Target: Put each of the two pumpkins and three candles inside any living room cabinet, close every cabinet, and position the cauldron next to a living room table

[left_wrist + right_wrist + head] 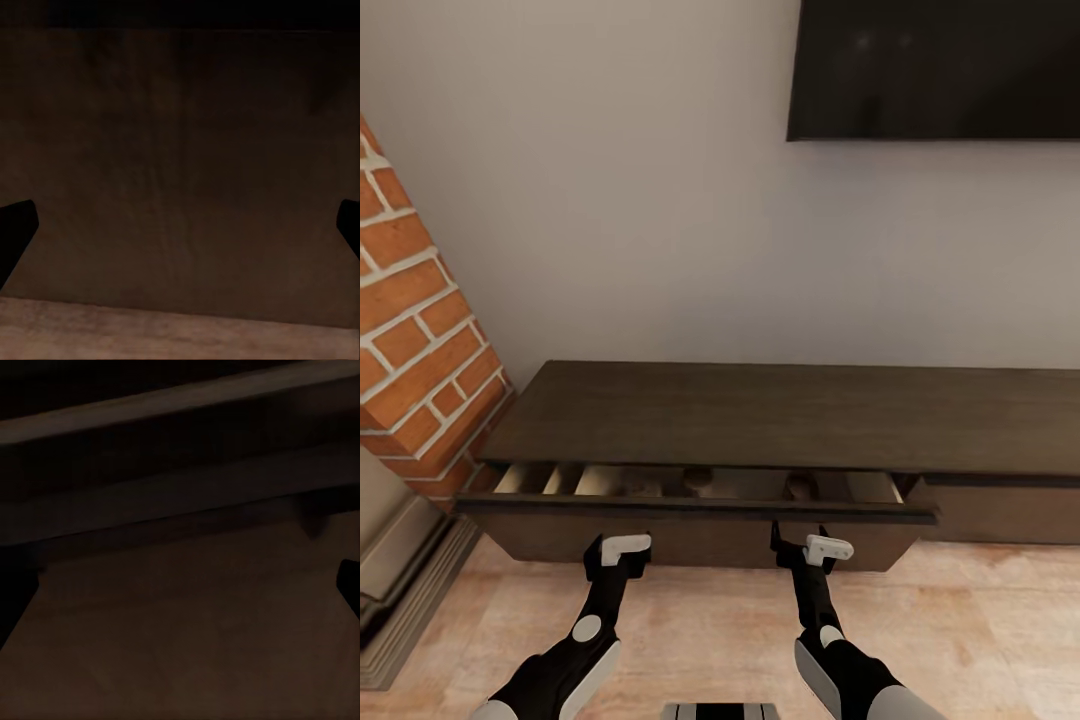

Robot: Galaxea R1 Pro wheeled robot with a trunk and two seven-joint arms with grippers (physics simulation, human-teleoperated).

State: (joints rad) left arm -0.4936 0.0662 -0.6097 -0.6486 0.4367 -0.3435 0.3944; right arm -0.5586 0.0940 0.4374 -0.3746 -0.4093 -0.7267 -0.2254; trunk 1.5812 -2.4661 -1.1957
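One cabinet (760,415), one drawer (700,505) ajar; left hand (616,556) and right hand (800,548) both spread.

Cabinet (760,415): long, low, dark-brown wood, set against the wall. One wide drawer (695,508) is seen slightly pulled out, its light beige interior exposed; contents are shadowed and cannot be identified.

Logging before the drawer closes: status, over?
Left claw and right claw open, empty, at drawer front. Cabinet drawer partly open, contents unclear. Nothing blocking.
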